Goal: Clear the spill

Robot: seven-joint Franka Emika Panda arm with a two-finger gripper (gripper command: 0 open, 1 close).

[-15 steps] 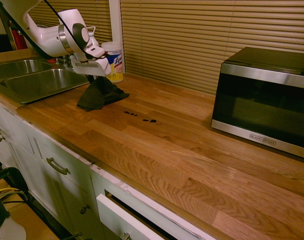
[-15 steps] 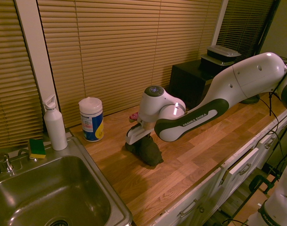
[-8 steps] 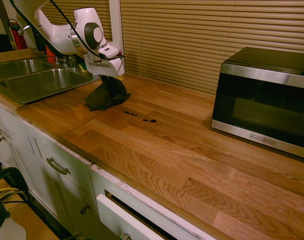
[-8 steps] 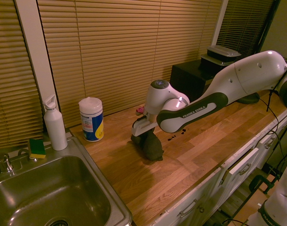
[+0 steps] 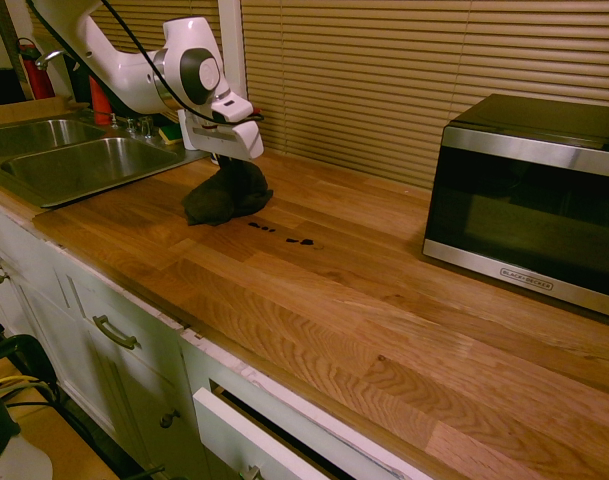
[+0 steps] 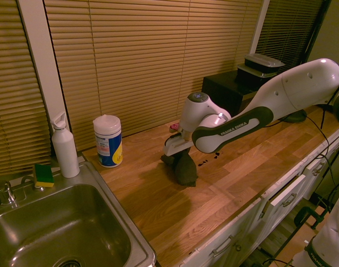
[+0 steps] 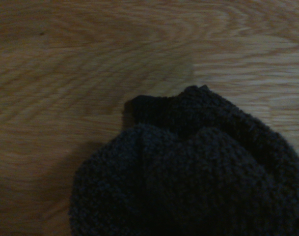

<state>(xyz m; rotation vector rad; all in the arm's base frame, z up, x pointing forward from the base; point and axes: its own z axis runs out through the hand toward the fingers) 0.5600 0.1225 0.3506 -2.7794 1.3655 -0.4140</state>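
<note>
First exterior view has the spill (image 5: 302, 241), a short row of black specks and smears, on the table (image 5: 374, 300), just beyond the cloth (image 5: 227, 195) at its 4 o'clock. The hand (image 5: 224, 160) is clamped on the cloth, its fingers closed on the top of a bunched wad; the wrist view shows thick folds below.

The likeliest failure is a wipe that misses: the wad's underside is lumpy, so an uneven fold could ride over the smaller specks while rubbing the larger ones. Carried too high towards 4 o'clock, it would pass over the row without touching. Pressed too hard, it might drag, crumple under the hand or pull partly from the grip, since only the top seems pinched.

If the marks are wet, one push could smear them along the table towards 4 o'clock instead of soaking them up. The far specks need a longer stroke; stopping early would leave them. The microwave (image 5: 534, 200), well off at the spill's 3 o'clock, looks a small risk.
</note>
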